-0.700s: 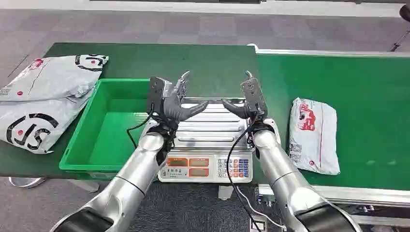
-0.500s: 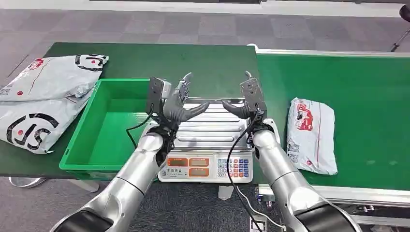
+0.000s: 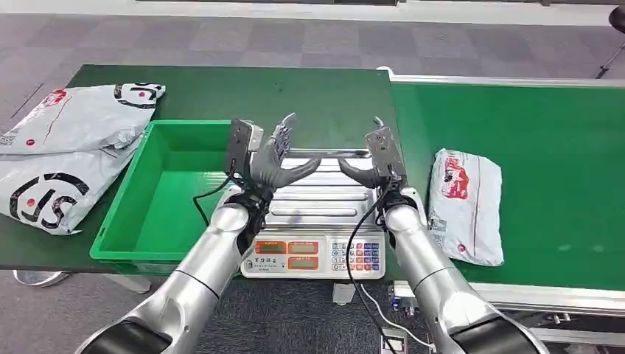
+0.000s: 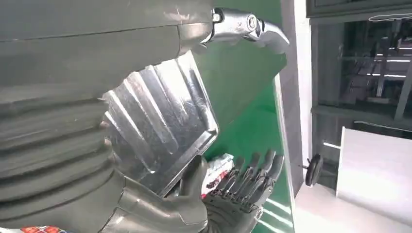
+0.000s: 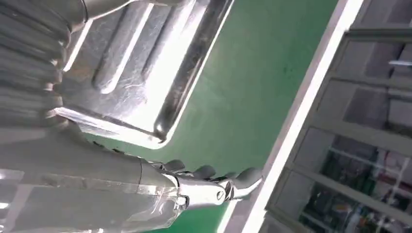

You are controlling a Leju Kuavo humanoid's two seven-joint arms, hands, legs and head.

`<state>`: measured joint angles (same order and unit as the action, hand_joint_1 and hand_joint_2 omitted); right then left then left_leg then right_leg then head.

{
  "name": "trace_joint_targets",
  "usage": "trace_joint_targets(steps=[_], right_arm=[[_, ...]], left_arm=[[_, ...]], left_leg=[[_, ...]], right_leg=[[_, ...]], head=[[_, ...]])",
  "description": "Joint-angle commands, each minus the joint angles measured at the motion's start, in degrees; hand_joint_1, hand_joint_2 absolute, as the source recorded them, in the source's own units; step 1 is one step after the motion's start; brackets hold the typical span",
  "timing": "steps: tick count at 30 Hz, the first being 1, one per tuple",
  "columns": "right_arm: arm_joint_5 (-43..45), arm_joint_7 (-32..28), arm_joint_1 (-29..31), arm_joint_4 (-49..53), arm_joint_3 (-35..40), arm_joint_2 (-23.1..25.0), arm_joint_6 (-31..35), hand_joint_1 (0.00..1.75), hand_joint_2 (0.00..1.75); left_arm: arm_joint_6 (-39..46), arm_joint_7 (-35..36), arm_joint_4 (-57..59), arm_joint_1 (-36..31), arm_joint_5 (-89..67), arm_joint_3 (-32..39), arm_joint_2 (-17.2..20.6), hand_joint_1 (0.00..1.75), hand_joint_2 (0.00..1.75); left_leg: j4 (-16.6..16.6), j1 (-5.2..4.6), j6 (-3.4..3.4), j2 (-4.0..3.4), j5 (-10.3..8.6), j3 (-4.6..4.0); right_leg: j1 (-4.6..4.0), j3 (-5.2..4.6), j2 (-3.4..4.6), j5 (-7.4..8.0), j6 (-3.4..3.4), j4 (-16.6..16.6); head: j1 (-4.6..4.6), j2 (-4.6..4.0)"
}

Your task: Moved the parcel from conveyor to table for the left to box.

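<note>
Parcel (image 3: 466,206) has ridden the conveyor belt (image 3: 560,147) closer to the scale (image 3: 317,221) over the last half second, now just beside the right forearm. Both hands hover over the scale pan, fingers spread, holding nothing: left hand (image 3: 271,157), right hand (image 3: 377,156). Pickup not started (green bin (image 3: 166,193) waits on the tabletop (image 3: 221,92)).

Large black "JS"-like letters mark the white bags (image 3: 70,151) left of the bin; other print stays unreadable
</note>
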<state>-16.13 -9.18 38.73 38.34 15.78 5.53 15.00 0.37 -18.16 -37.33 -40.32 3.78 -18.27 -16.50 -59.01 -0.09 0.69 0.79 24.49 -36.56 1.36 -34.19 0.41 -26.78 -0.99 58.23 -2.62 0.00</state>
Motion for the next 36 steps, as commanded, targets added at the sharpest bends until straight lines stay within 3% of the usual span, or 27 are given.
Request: trace_joint_targets(steps=[1, 7, 11, 18, 26, 36], right_arm=[[-5.11, 4.0, 0.77, -1.28, 4.21, -3.48, 5.63, 0.0, 1.75], [-8.37, 6.43, -2.89, 0.31, 0.84, -7.31, 7.76, 0.0, 1.75], [-21.49, 14.0, -4.68, 0.05, 0.38, -9.88, 14.69, 0.0, 1.75], [-38.93, 23.83, -7.95, -2.57, -3.69, -13.69, 13.87, 0.0, 1.75], [-44.36, 26.38, -3.4, -10.86, -7.32, -14.68, 11.86, 0.0, 1.75], [-45.11, 27.94, -4.02, -14.45, -12.27, -14.92, 11.06, 0.0, 1.75]], left_arm=[[0.48, 0.22, 3.73, -2.29, -0.03, -3.96, 1.4, 0.0, 1.75], [-0.3, 0.3, 2.1, -1.51, 1.11, -3.69, 1.72, 0.0, 1.75], [1.2, 0.07, -0.39, 0.11, 0.72, -3.6, 1.95, 0.0, 1.75], [1.93, 0.36, -3.62, 2.46, 0.19, -2.74, 3.46, 0.0, 1.75], [1.87, 0.17, -8.71, 5.65, 0.17, -0.67, 4.45, 0.0, 1.75], [1.36, 0.73, -10.91, 6.99, -0.92, 0.24, 4.82, 0.0, 1.75]], left_leg=[[0.07, 0.04, 0.03, -0.03, 0.0, 0.15], [0.1, 0.02, 0.01, 0.13, -0.02, 0.16], [0.14, 0.0, 0.03, 0.03, 0.01, 0.25], [0.19, 0.01, -0.01, 0.13, 0.03, 0.31], [0.05, -0.03, -0.03, -0.08, 0.06, 0.1], [0.06, -0.02, -0.02, -0.07, 0.08, 0.14]], right_leg=[[-0.06, 0.17, -0.06, 0.01, 0.1, -0.1], [-0.04, 0.23, -0.2, -0.02, 0.07, -0.13], [-0.03, 0.3, -0.13, -0.02, 0.1, -0.17], [-0.04, 0.4, -0.23, -0.03, 0.11, -0.24], [0.01, 0.11, 0.01, 0.0, 0.06, -0.06], [-0.01, 0.16, -0.01, -0.01, 0.08, -0.07]], head=[[0.0, 0.0], [0.0, 0.0], [0.0, 0.0], [0.0, 0.0], [0.0, 0.0], [0.0, 0.0]])
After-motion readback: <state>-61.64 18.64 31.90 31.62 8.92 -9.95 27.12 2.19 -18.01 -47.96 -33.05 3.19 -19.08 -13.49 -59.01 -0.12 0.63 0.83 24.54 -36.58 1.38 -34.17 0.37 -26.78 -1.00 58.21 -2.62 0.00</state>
